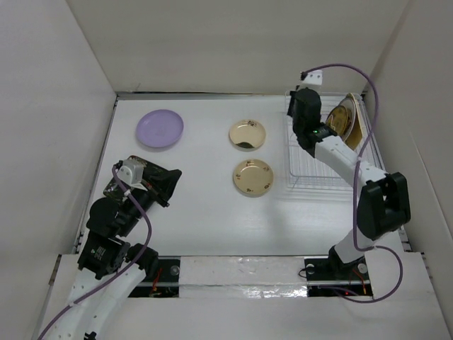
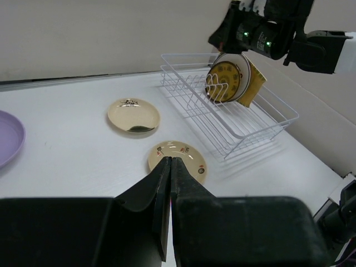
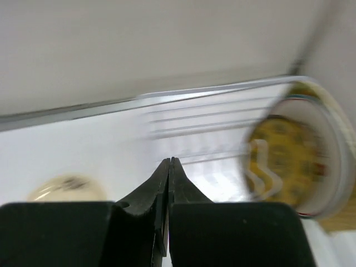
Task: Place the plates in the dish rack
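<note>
You had the left gripper (image 2: 170,161) and right gripper (image 3: 168,161) fully closed and empty, while the gold-patterned round plate (image 2: 226,78) and yellow square plate (image 2: 255,84) stood in the dish rack (image 1: 311,171) at 2 o'clock.

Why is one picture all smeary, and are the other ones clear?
Right wrist view: smeared, the rack and the yellow plate in it look streaky; top view: sharp, with glare on the shiny strip near the bottom; left wrist view: sharp, a dark green patch on the farther cream plate.
</note>
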Robot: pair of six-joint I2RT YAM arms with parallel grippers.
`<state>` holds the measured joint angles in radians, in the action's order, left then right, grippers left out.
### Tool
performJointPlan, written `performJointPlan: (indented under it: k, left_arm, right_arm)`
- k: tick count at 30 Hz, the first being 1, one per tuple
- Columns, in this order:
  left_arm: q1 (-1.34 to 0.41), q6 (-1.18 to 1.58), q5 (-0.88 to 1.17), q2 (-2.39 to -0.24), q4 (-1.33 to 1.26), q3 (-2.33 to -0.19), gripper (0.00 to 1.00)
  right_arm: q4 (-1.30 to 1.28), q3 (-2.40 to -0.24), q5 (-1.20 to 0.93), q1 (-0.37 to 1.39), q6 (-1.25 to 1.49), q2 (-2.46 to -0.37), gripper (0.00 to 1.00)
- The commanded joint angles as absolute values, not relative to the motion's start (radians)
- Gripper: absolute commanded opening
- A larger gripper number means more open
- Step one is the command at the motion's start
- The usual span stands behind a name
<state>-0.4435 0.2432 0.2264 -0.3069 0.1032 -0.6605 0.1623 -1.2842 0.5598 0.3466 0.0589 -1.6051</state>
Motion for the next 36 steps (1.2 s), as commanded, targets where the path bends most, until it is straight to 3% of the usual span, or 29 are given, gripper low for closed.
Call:
performJointPlan:
  k: [1,3,6,7,11,18,23,31,34,36]
  left_arm:
    - [-0.448,0.233,0.216,-0.365,0.067,-0.664,0.00]
    - [-0.448,0.232,0.219,-0.386,0.074,-0.667,0.00]
    - [-0.448,0.230,0.212,-0.413,0.075,-0.669,0.00]
    - [-0.448,0.230,0.210,-0.417,0.074,-0.669,0.00]
    - [-0.448,0.230,0.204,-0.433,0.074,-0.670,0.00]
    - [-0.439,0.229,0.218,-0.439,0.069,-0.670,0.00]
    - [-0.430,0.229,0.235,-0.437,0.067,-0.669,0.00]
    - [-0.430,0.229,0.232,-0.423,0.067,-0.670,0.00]
    - [-0.430,0.229,0.232,-0.419,0.067,-0.669,0.00]
    - [-0.430,0.229,0.232,-0.417,0.067,-0.669,0.00]
  right_arm:
    - [0.028,-1.337,0.336,0.442,0.190,-1.733,0.00]
    - [-0.029,-1.417,0.334,0.442,0.247,-1.808,0.00]
    - [-0.055,-1.492,0.292,0.442,0.290,-1.928,0.23]
    - [-0.058,-1.550,0.287,0.442,0.293,-1.980,0.42]
    - [-0.190,-1.756,0.266,0.428,0.291,-2.129,0.66]
    - [-0.330,-1.963,0.164,0.371,0.291,-2.301,0.69]
    - [-0.360,-1.980,0.195,0.371,0.284,-2.332,0.70]
    - [-0.423,-2.045,0.066,0.380,0.268,-2.402,0.71]
    - [-0.422,-2.037,-0.014,0.380,0.267,-2.410,0.68]
    - [-0.411,-2.020,-0.061,0.390,0.268,-2.408,0.60]
